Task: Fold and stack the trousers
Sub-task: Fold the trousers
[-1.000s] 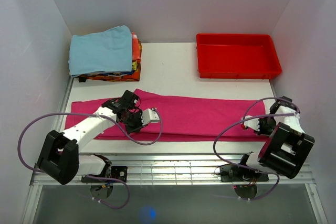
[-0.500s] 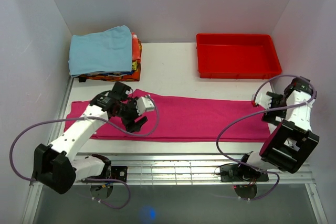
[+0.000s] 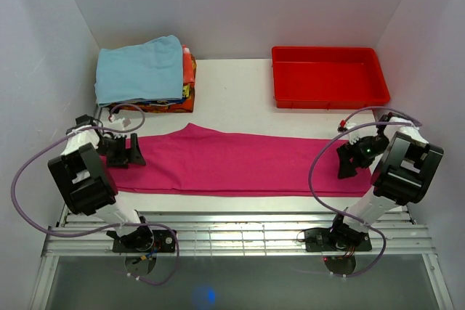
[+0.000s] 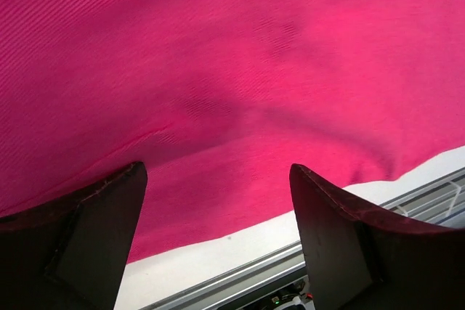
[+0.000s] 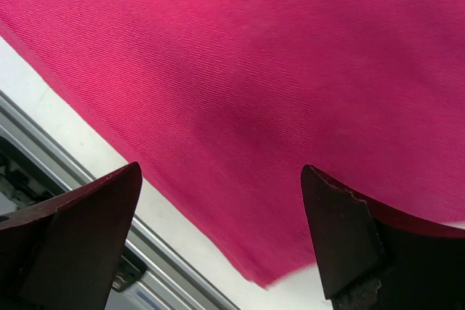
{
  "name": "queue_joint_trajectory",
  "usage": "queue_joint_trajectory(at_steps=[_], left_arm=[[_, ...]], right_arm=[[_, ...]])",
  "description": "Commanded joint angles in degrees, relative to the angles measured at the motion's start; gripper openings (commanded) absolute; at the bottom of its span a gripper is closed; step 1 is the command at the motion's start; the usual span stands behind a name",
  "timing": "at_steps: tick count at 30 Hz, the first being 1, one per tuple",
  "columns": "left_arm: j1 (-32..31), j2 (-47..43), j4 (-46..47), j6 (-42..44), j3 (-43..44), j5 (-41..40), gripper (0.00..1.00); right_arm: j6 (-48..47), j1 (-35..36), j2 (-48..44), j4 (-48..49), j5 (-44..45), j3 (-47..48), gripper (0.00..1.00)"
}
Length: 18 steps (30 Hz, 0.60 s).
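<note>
Opened wide just now and holding nothing: left gripper over the left end of the trousers, right gripper over the right end (both shut a second ago). Lying flat, one long band across the near tabletop. Looks like lengthwise fold finished; ends to meet next. Beyond, pile far left, tray far right.

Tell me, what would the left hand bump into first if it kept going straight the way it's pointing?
The pink trousers. The left hand is open and aimed right at the cloth, which fills its wrist view. How near it is, I cannot tell.
</note>
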Motion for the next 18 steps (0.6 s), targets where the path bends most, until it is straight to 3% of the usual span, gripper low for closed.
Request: queue_joint_trajectory(at_steps=[1,5,6,11,14,15,16,17,18], left_arm=[[6.5,3.2,0.4,-0.7,-0.1,3.3,0.90],[10.1,8.3,2.5,0.6,0.7,2.6,0.86],[10.1,7.7,1.5,2.7,0.1,6.1,0.86],[10.1,-3.3,-5.4,9.7,-0.4,14.8,0.90],[12.1,-8.1,-4.7,3.8,6.2,12.5,0.94],[17.7,-4.4,-4.6,-2.2,13.5,14.9,0.98],[18.5,-1.2,-4.7,-2.9,15.7,15.3,0.98],[18.7,0.5,-5.4,-2.8,16.7,16.6,0.96],[19.0,3.2,-6.5,-1.4,17.4,18.9,0.83]], right_arm=[[9.7,0.3,1.2,6.8,1.1,-6.4,0.96],[9.1,-0.8,3.9,14.7,13.0,-11.3,0.99],[8.7,-1.8,4.6,16.1,15.1,-11.6,1.00],[5.8,-4.7,8.6,20.1,23.1,-7.1,0.96],[5.0,-4.7,8.8,21.2,26.6,-3.6,0.95],[4.7,-3.2,8.0,18.3,25.6,3.1,0.95],[4.7,-2.7,6.4,17.6,22.9,4.0,0.95],[4.8,-1.2,5.4,15.9,21.7,4.6,0.95],[4.7,0.1,2.7,14.8,18.6,5.2,0.95]])
